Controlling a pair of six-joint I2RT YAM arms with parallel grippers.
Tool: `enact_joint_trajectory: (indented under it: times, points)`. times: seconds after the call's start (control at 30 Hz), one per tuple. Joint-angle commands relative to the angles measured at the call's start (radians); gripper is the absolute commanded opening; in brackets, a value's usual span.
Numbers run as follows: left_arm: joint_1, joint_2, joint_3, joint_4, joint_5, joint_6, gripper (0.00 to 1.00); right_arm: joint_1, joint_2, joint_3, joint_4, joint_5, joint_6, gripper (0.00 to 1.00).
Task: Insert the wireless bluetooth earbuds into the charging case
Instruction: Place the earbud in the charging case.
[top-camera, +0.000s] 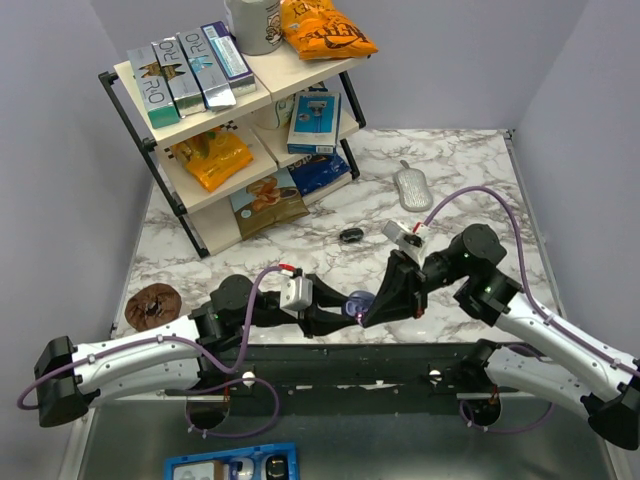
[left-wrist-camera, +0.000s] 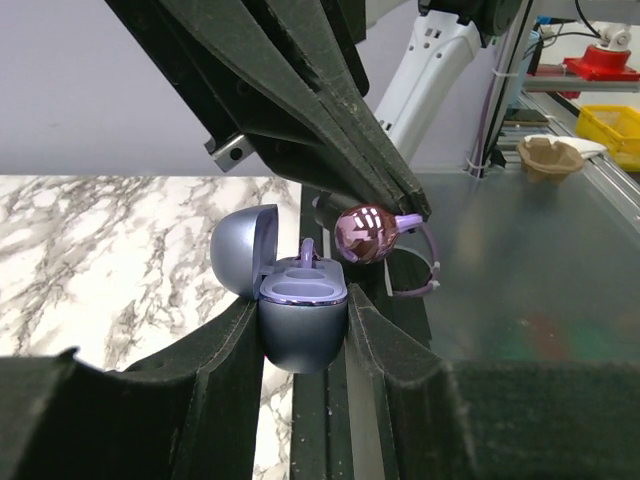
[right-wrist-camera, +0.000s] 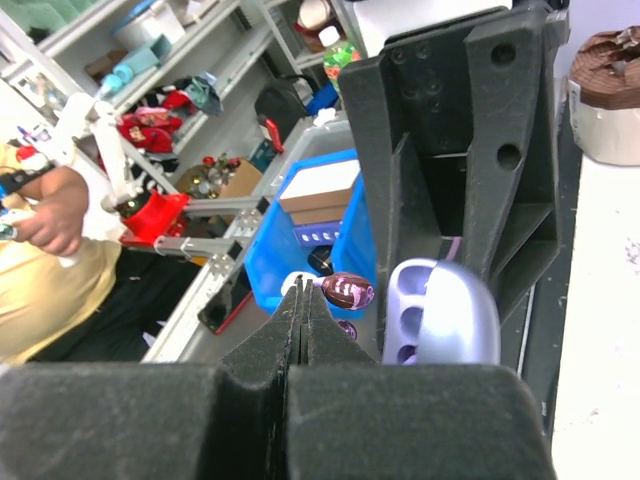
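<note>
My left gripper is shut on the periwinkle charging case and holds it upright with its lid hinged open to the left. A purple piece sticks up from the far slot; the near slot looks empty. My right gripper comes in nearly level from the right, shut on a translucent purple earbud by its thin stem, just above and right of the case. In the right wrist view the shut fingertips hold the earbud beside the open case. From the top, both grippers meet at the case near the table's front edge.
A glossy black oval object lies mid-table. A grey oval item lies further back. A shelf rack of snacks and boxes stands at the back left. A brown ring lies at the left edge. A blue tray sits below the table.
</note>
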Motion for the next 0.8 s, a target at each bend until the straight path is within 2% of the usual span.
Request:
enact_joint_trajectory:
  times: [0.0,0.33,0.77]
  points:
    - [0.004,0.02,0.044,0.05,0.087,-0.023,0.0,-0.004,0.009,0.061,-0.141,0.012,-0.118,0.01]
    - [0.004,0.009,0.039,0.053,0.139,-0.029,0.0,-0.004,0.02,0.131,-0.377,0.047,-0.269,0.01]
    - [0.004,0.044,0.058,0.043,0.168,-0.017,0.0,0.022,0.031,0.167,-0.467,0.041,-0.316,0.01]
